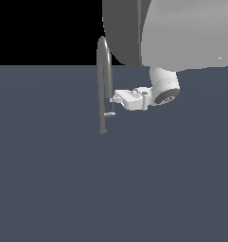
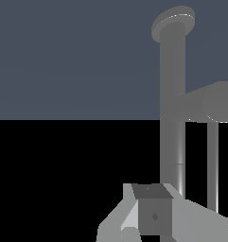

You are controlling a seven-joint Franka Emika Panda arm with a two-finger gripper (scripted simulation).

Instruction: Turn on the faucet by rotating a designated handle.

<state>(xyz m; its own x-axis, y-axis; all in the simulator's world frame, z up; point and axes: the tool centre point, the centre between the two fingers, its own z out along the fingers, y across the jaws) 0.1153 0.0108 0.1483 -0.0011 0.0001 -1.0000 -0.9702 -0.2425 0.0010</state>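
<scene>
A: We start at the gripper (image 1: pixel 116 98). In the exterior view it lies roughly level, fingertips toward the view's left, right up against the faucet (image 1: pixel 104 85). Wide or narrow?

B: We cannot tell. The fingers merge into one pale block there, and in the wrist view grey gripper parts show at the frame's bottom edge on both sides of a darker block, so the gap is not readable.

A: Holding anything?

B: Nothing we can confirm. The tips sit at the stem, just above the handle (image 1: pixel 109 114), close to the thin rod that rises from it. Touching or only beside, we cannot say.

A: The handle itself?

B: A short light-grey lever, horizontal, low on the stem, pointing toward the exterior view's right. In the wrist view it appears as a thick stub (image 2: pixel 207 101) branching from the pipe (image 2: pixel 172 104), the thin rod beside it.

A: Farther out?

B: The faucet stands upright on a small round base on the dark blue-grey floor (image 1: pixel 54 189). The white arm (image 1: pixel 181 33) fills the upper right of the exterior view.
</scene>
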